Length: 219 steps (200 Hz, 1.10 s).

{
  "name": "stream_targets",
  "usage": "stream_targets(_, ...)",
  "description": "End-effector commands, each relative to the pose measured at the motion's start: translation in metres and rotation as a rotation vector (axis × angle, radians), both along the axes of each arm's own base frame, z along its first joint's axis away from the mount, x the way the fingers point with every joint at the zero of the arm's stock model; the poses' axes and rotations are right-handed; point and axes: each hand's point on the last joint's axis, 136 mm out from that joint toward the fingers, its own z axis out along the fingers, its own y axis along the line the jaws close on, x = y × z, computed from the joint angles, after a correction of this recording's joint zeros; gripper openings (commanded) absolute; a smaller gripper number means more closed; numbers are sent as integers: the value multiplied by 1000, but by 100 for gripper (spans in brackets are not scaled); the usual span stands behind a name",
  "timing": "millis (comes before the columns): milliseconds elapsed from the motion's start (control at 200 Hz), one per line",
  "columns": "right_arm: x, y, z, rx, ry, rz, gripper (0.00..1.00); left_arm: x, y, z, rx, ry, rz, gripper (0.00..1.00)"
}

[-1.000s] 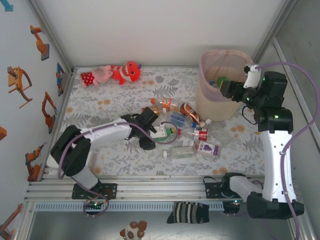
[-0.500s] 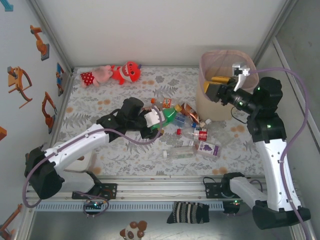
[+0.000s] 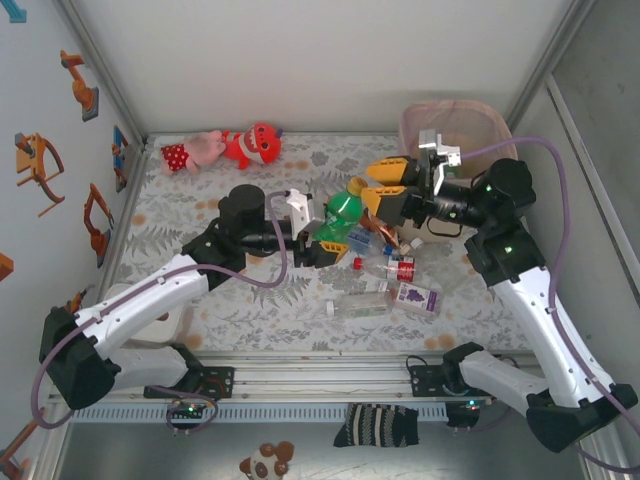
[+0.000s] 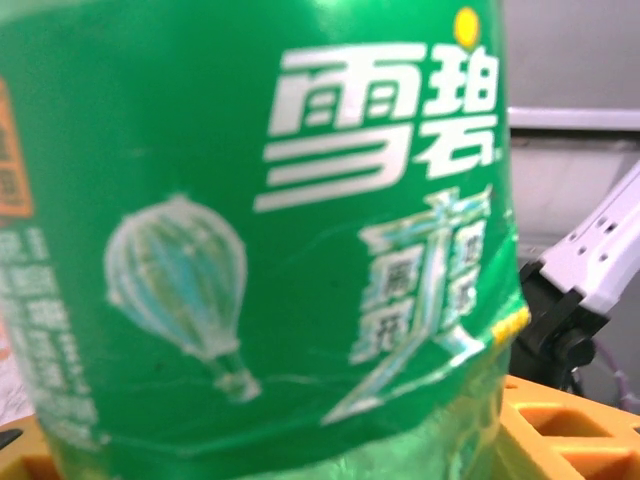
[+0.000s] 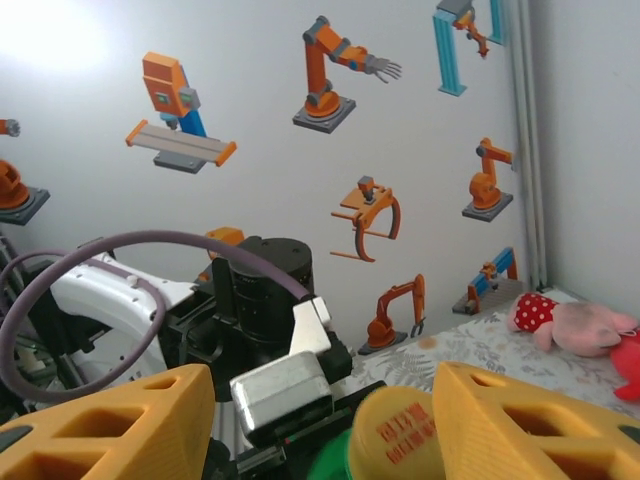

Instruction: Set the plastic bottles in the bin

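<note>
Holding the green Sprite bottle (image 3: pixel 338 215) up off the table (image 3: pixel 320 160), the left gripper (image 3: pixel 318 240) is clamped on its body at the end away from the yellow cap (image 3: pixel 357 187). The right gripper (image 3: pixel 375 186) faces it with its jaws spread wide. In the right wrist view its 2 orange fingers (image 5: pixel 520 425) stand either side of the cap without touching it.

The bin (image 3: pixel 452 104) sits at the far right, behind the right arm and well apart from the bottle. Several more plastic bottles (image 3: pixel 400 268) lie in a loose cluster on the table below the 2 grippers.

I judge the bottle to be light and thin-walled. Its round body would dent under a hard squeeze, and the glossy label looks slippery. The stiffest hold is probably the neck and shoulder just under the cap, which is the part now presented to the right gripper. A grip on the cap alone might let the bottle swing or twist. Whether it holds any liquid cannot be told.
</note>
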Motion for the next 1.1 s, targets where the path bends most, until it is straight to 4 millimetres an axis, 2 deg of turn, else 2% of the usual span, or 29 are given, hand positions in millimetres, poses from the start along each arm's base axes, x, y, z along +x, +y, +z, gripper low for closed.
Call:
stream_targets(0, -13, 0, 17, 16, -76, 38, 56, -22, -1, 33, -112, -6, -119, 52)
stream_targets(295, -8, 4, 16, 9, -67, 30, 54, -34, -7, 35, -106, 16, -205, 52)
stream_targets(561, -8, 8, 7, -20, -73, 54, 49, -34, -11, 34, -96, 35, -219, 52)
stream_targets(761, -6, 10, 4, -29, -77, 44, 41, -35, -11, 35, -97, 35, -224, 52)
stream_targets(896, -5, 8, 8, -22, -87, 24, 27, -34, -11, 34, -95, 39, -222, 52)
stream_targets(991, -7, 7, 11, -17, -92, 15, 19, -34, -10, 34, -95, 39, -216, 56)
stream_targets(1092, -5, 4, 15, -12, -97, -18, 17, -32, -8, 34, -96, 33, -192, 69)
